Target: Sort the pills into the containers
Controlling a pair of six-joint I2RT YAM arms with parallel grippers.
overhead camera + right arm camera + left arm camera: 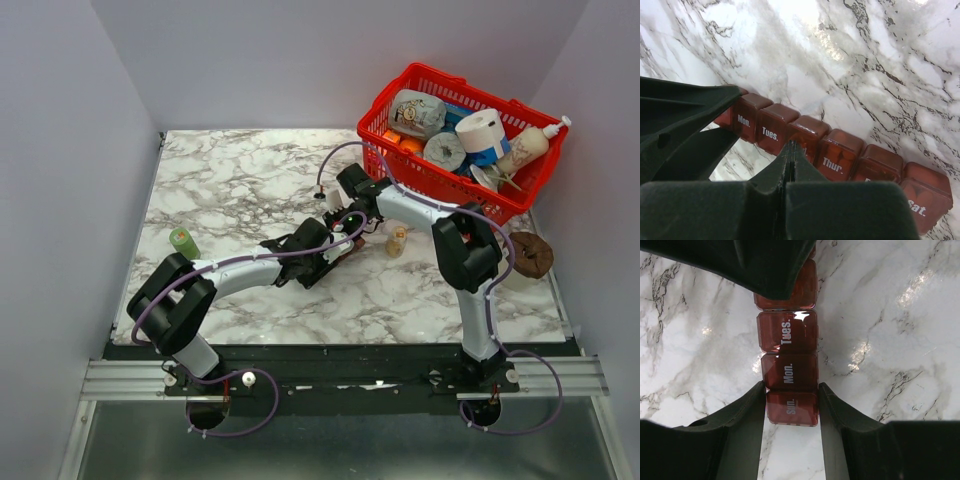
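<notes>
Your left arm reaches from its base at the near left across to mid-table. The left gripper [792,387] is low and narrowly set, its fingers [747,422] pressed against both sides of the "Sun." end of the dark red-brown plastic pill strip [790,337]. Your right arm is folded at the elbow and comes in from the right. The right gripper [791,150] has its jaws fully together, and its tip hangs over the compartment between "Tues." and "Thur."; you cannot tell whether it touches the lid.

The pill strip lies flat at the table's centre, under both grippers, and the lids you can see are down. A small clear bottle with tan contents [397,241] stands just right of the grippers. The red plastic mesh basket of household items [400,160] fills the far right corner, close behind your right wrist. A dark brown round object [528,255] sits by the right elbow, and a small green bottle stands near the left edge. Open room lies to the far left.

The white grey-veined marble table [240,180] is glossy, with plain pale walls on three sides.
</notes>
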